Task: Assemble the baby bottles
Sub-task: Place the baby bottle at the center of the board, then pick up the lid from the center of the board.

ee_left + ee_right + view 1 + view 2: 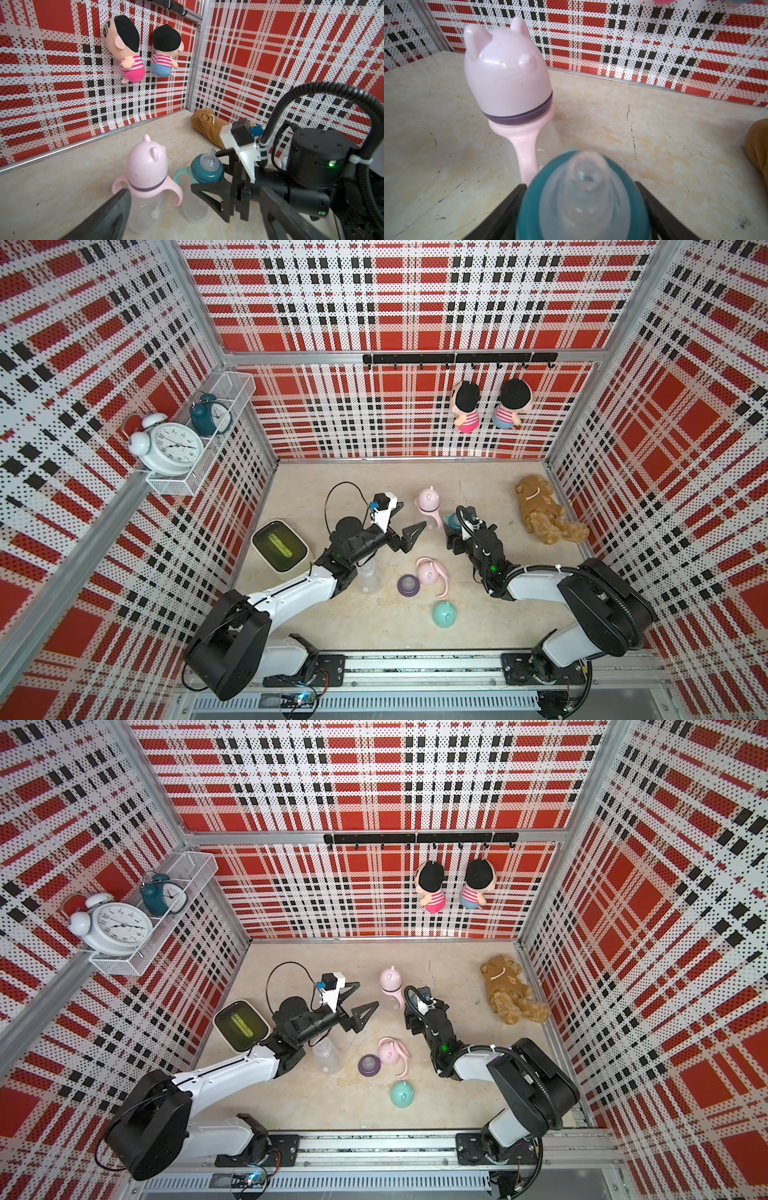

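Note:
A pink baby bottle point(428, 506) stands whole at the back middle, with its eared cap point(506, 79) on. Right beside it stands a teal bottle point(207, 170) with its nipple bare. My right gripper point(581, 187) has a jaw on each side of the teal collar, and a thin gap shows on one side. My left gripper point(409, 516) hovers wide open just left of both bottles, holding nothing. Nearer the front lie loose parts: a clear bottle body point(368, 576) partly under the left arm, a purple collar with nipple point(408, 585), a pink cap on a pink handle ring point(430, 572) and a teal cap point(444, 612).
A brown plush toy point(544, 514) lies at the back right by the wall. A cream box with a green window point(282, 545) sits at the left wall. Two dolls point(467, 406) hang on the back wall, and alarm clocks point(172, 448) stand on a wall shelf.

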You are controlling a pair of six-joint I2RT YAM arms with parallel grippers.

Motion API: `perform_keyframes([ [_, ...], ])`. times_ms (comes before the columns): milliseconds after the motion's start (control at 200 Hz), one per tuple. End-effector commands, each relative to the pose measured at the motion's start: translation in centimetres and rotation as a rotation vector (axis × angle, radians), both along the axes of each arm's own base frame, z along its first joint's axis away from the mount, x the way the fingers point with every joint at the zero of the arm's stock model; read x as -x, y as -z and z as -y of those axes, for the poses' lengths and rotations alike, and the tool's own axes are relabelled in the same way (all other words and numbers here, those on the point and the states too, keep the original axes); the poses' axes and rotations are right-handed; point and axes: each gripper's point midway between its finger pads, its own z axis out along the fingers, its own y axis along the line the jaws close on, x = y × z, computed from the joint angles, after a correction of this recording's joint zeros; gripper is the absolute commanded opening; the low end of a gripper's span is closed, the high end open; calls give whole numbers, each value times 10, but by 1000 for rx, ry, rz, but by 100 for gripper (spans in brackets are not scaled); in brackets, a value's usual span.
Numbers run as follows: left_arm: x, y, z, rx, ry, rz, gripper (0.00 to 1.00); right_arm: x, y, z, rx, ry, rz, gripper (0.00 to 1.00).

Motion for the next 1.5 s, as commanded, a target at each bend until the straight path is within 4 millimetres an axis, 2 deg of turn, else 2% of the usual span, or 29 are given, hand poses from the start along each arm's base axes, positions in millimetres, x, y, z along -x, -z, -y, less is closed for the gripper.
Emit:
perform_keyframes([
  [0,-3,-9,0,1,-7,30,98,-5,-14,0,-12,7,51,86],
  [155,-2,-9,1,2,-4,31,98,-2,-15,0,-8,0,41,91],
  [266,-2,-9,1,2,-2,30,98,1,-24,0,-8,-9,32,96],
  [441,-3,-10,2,0,-1,31,98,11,-42,5,-8,-10,-7,98],
  [631,-3,-10,4,-19,10,36,98,27,-56,14,3,2,-124,100],
  [817,-4,-14,2,-20,8,39,98,51,-67,9,-3,-42,-308,97],
  [957,-5,-15,-2,-18,-7,38,98,81,-71,-8,-11,-127,-450,96],
  [1273,-11,-17,-9,-7,-50,27,98,149,-33,-44,91,-246,-686,96],
  [1493,-11,-16,-14,-5,-66,27,98,197,2,-57,143,-272,-811,94],
])
